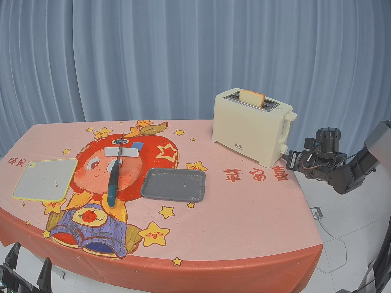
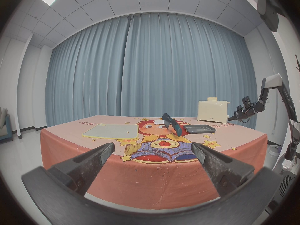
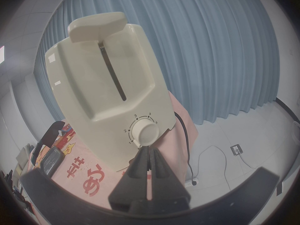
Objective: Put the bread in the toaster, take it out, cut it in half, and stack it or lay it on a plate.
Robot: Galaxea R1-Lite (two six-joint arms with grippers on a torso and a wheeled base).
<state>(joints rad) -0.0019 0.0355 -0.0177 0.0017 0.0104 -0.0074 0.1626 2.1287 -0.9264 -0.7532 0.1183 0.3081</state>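
Observation:
A slice of bread [image 1: 251, 98] stands up out of the slot of the cream toaster [image 1: 248, 127] at the table's back right. The toaster's lever [image 3: 97, 26] is at the top of its slot. My right gripper [image 3: 149, 150] is shut and empty, its tips just below the toaster's dial [image 3: 144, 132]; in the head view the right gripper [image 1: 287, 160] sits at the toaster's right end. A teal-handled knife [image 1: 113, 178] leans on a white block. The grey plate [image 1: 173, 184] lies mid-table. My left gripper [image 2: 152, 155] hangs open, off the table's front left edge.
A yellow-rimmed cutting board [image 1: 45, 179] lies at the table's left. A power cord [image 3: 187, 147] runs down from the toaster to a floor socket strip. The table [image 1: 244, 220] has bare cloth in front of the toaster and plate.

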